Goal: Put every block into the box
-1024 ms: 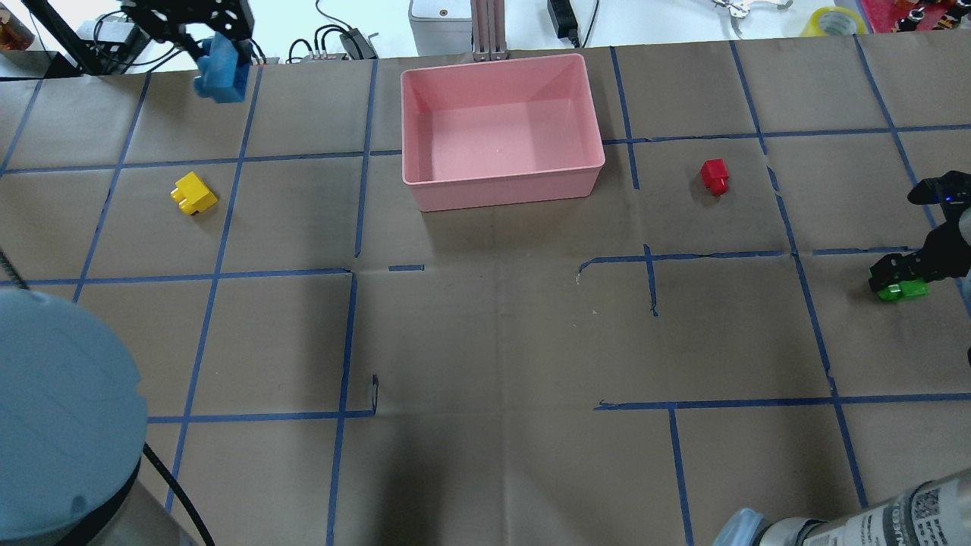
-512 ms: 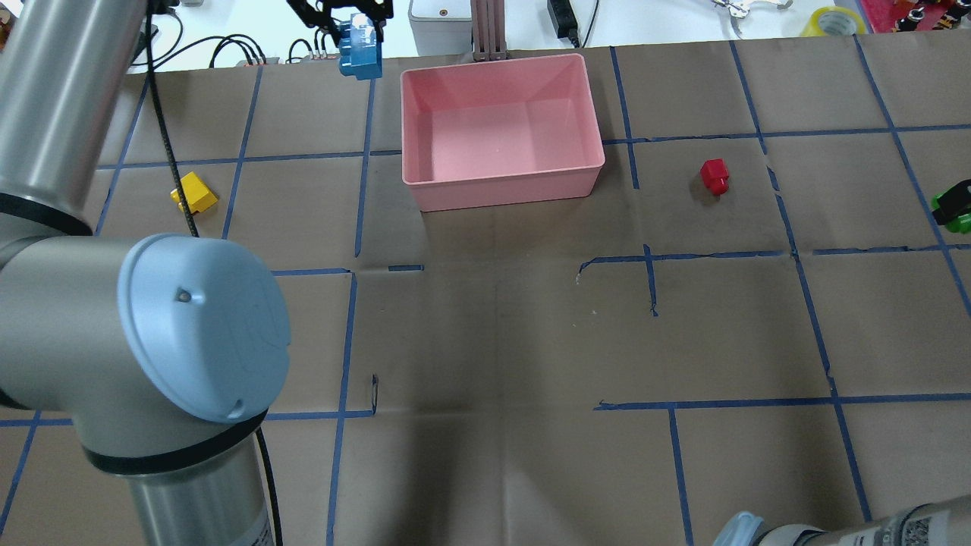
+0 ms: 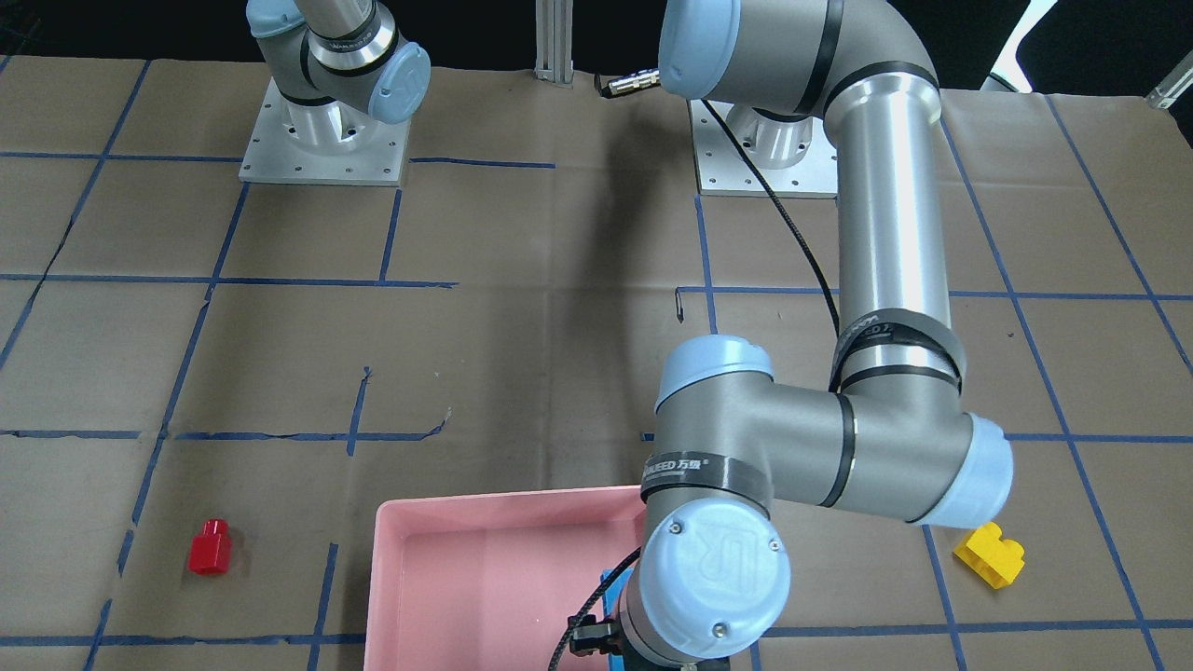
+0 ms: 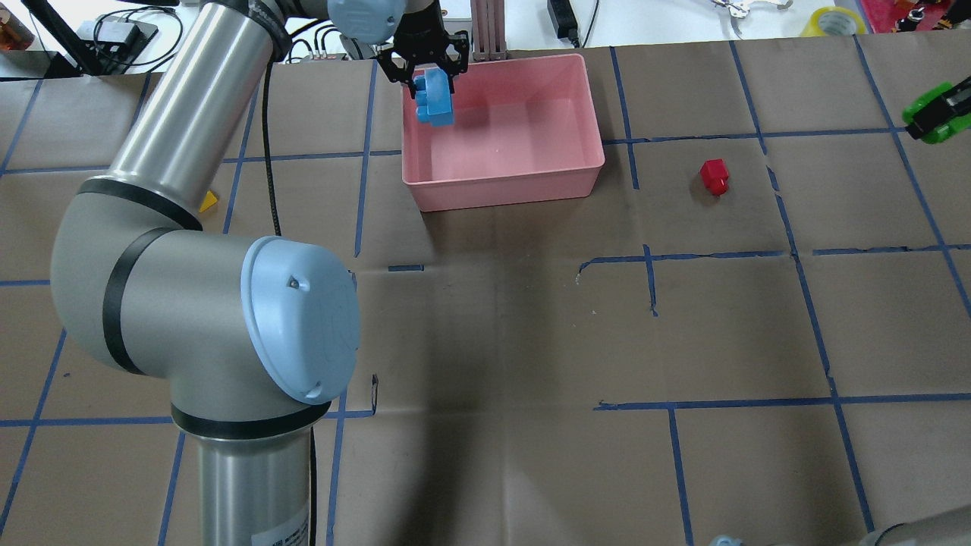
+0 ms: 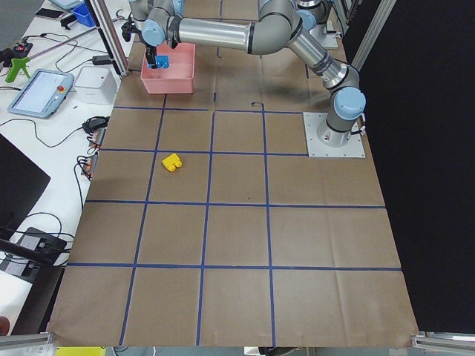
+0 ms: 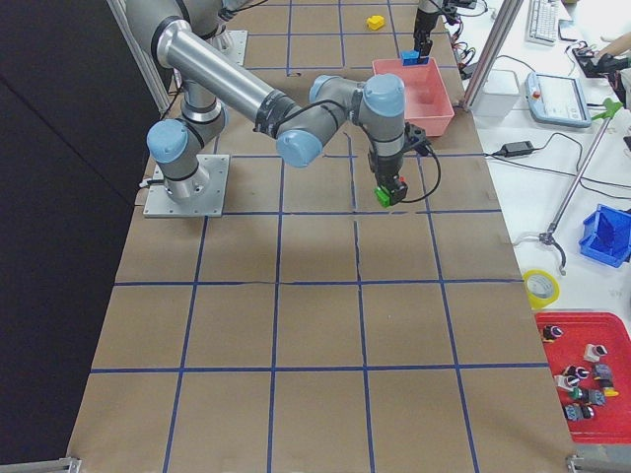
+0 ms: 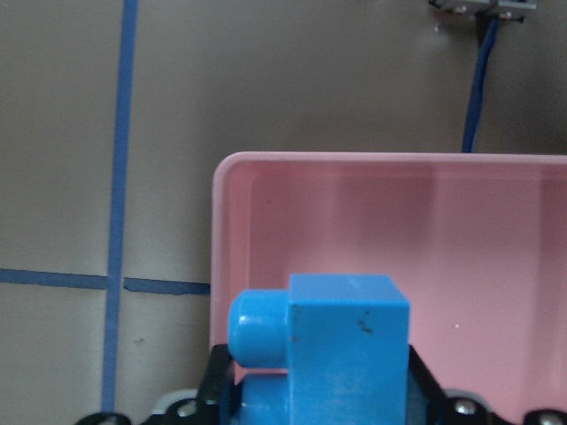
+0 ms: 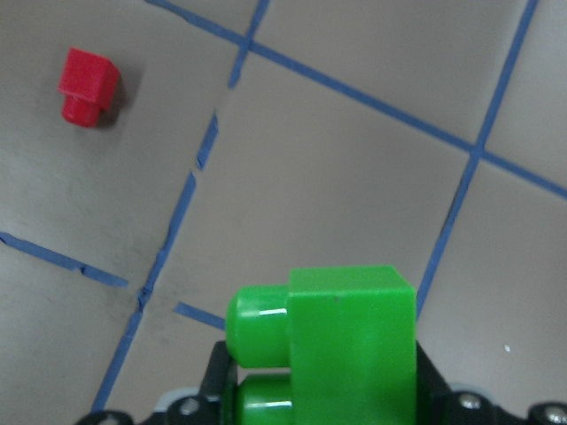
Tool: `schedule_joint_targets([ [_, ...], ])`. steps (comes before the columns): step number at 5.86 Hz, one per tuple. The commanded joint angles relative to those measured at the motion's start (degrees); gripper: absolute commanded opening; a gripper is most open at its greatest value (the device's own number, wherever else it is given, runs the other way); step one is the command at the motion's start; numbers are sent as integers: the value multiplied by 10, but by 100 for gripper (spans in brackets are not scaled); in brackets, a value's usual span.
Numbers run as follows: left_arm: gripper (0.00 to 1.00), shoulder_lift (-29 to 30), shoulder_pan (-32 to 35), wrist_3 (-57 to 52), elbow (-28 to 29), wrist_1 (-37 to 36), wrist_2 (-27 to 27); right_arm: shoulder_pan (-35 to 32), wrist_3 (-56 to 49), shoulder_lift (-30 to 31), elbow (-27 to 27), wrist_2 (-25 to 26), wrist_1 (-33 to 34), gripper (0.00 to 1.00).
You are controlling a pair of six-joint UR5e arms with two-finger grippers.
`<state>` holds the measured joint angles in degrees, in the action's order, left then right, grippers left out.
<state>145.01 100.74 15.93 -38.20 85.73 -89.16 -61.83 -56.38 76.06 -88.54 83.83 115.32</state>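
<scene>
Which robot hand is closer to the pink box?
Left. The left gripper holds the blue block right over the pink box; the right gripper, holding the green block, is far off beyond the red block.

Your table point(image 4: 531, 326) is covered in plain brown paper, crossed by dark blue tape lines that form a grid of squares; a few lines are broken or ragged. At the far middle you have the box point(image 4: 501, 184), one even pink inside and out. The blue block point(image 4: 435, 103) at its far left corner is bright sky blue, and the left gripper point(image 4: 426, 76) on it is black. At the far right, the green block point(image 8: 353, 341) is a glossy vivid green and the right gripper point(image 4: 937, 114) is black. Right of the box you see the red block point(image 4: 714, 176), left of it the yellow block point(image 3: 990, 554). The left arm point(image 4: 190, 121) is silver-grey with pale blue joint caps and black rings.
</scene>
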Motion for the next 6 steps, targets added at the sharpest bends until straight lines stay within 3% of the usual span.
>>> schedule_joint_targets([
  [1,81,11,11,25,-17,-13,0,-66,-5,-14,27,-41,-8,3],
  [2,98,-2,11,36,-21,-25,-2,-100,-4,-15,34,-54,-6,3],
  [4,99,-91,-33,5,-26,-12,-6,-180,67,-22,53,-145,-9,4],
  [6,99,-178,-135,-116,-67,41,-1,-335,239,-90,106,-154,85,4],
])
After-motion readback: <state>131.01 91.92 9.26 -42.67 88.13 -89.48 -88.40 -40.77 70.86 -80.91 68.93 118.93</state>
